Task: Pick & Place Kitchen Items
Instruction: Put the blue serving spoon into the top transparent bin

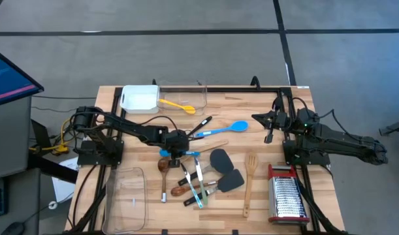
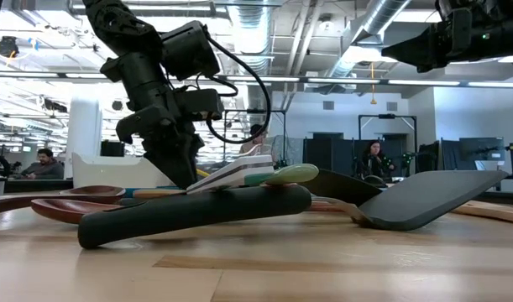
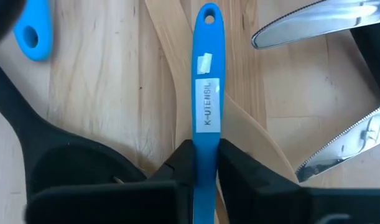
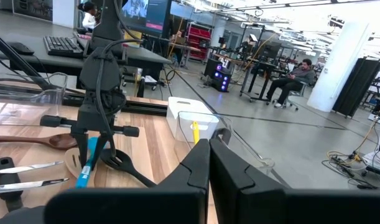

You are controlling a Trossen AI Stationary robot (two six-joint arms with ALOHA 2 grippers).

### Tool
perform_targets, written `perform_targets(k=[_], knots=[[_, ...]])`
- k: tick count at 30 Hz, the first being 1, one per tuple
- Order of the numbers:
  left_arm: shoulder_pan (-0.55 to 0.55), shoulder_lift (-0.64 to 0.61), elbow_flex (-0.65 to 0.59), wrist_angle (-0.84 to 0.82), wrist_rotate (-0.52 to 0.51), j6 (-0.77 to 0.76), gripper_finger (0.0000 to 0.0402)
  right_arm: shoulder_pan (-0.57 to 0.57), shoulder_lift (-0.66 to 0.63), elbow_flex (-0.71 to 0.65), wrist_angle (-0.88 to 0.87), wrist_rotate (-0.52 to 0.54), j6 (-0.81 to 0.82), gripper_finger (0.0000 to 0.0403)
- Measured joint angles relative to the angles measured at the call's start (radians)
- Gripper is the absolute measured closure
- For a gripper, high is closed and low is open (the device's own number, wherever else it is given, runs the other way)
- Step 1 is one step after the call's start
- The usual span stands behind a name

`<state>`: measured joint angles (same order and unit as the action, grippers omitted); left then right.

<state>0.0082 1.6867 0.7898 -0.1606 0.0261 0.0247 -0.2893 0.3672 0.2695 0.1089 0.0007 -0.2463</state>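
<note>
Left gripper [image 3: 205, 163] down in the utensil pile mid-table, pinching the blue-handled utensil [image 3: 206, 93] squarely across its long axis, handle running straight ahead between the fingers; right gripper [image 4: 209, 163] pressed together, parked well apart, farther off

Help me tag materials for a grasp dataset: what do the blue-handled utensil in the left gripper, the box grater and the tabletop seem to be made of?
Blue-handled utensil: smooth, slightly glossy, evenly coloured, likely plastic or silicone; the left gripper is shut on it. Box grater: shiny perforated metal, probably steel, with red trim. Tabletop: pale wood planks with visible grain and seams, matte finish.
</note>
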Motion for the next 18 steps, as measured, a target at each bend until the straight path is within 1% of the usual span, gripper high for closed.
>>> perform_targets(k=[4, 9, 18], knots=[[-0.001, 0.000, 0.000, 0.001, 0.001, -0.004, 0.0386, 0.000, 0.000, 0.000, 0.000, 0.000, 0.000, 0.0401], [-0.001, 0.000, 0.000, 0.000, 0.002, -0.006, 0.0380, 0.000, 0.000, 0.000, 0.000, 0.000, 0.000, 0.0401], [-0.001, 0.000, 0.000, -0.003, 0.002, -0.007, 0.0383, 0.000, 0.000, 0.000, 0.000, 0.000, 0.000, 0.0401]])
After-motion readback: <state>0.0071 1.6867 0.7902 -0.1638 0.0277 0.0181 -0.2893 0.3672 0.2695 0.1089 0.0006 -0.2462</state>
